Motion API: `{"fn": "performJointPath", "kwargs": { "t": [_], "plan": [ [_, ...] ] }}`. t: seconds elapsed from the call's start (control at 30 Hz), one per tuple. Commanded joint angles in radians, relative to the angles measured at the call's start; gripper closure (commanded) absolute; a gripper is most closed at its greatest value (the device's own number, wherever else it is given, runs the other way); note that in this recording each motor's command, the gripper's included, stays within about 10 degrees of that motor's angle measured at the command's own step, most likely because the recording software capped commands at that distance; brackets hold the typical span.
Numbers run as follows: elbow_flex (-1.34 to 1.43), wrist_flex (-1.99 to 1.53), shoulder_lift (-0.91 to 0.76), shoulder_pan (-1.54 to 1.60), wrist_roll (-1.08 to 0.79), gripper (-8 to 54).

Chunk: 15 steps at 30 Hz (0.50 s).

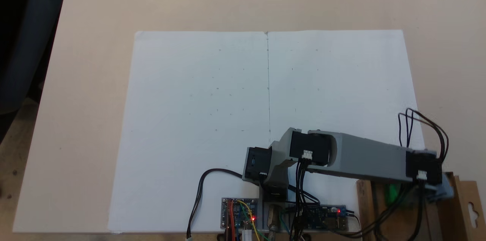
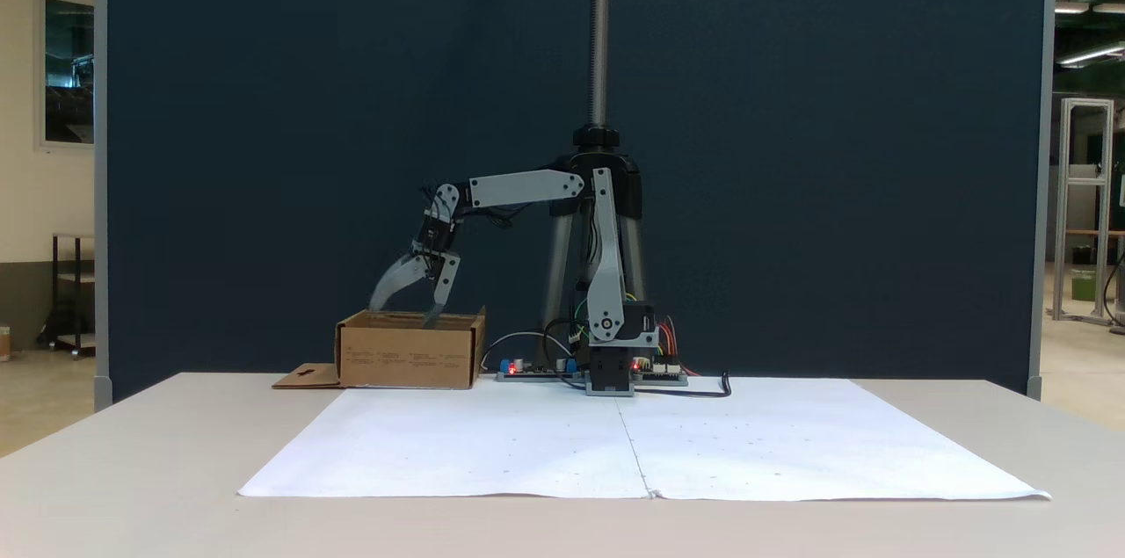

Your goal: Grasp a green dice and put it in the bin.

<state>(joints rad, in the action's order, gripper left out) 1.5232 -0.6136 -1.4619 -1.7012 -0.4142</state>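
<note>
The bin (image 2: 409,353) is a low brown cardboard box standing left of the arm's base in a fixed view, and it sits at the bottom right corner (image 1: 363,205) in a fixed view from above. A blurred green dice (image 1: 391,194) lies inside the bin, partly under the forearm and its cables. My gripper (image 2: 406,309) hangs just over the bin's open top with its two fingers partly open and nothing between them. The box walls hide the dice from the side.
The bin's flap with the keyhole cut-out lies flat on the table (image 2: 306,376), at the far right from above (image 1: 471,207). Two white paper sheets (image 1: 265,119) cover the table's middle. Circuit boards (image 1: 240,214) and cables sit by the arm's base. A tripod pole (image 2: 599,31) rises behind.
</note>
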Motion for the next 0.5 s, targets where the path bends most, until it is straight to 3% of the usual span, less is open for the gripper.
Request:
{"fn": "performJointPath", "kwargs": {
  "t": [0.0,0.2,0.47],
  "plan": [
    [-0.104,0.071,-0.064,0.041,0.126,6.9],
    [-0.350,0.072,-0.094,0.227,0.351,6.8],
    [-0.377,0.061,-0.181,0.644,0.595,6.8]
  ]
}}
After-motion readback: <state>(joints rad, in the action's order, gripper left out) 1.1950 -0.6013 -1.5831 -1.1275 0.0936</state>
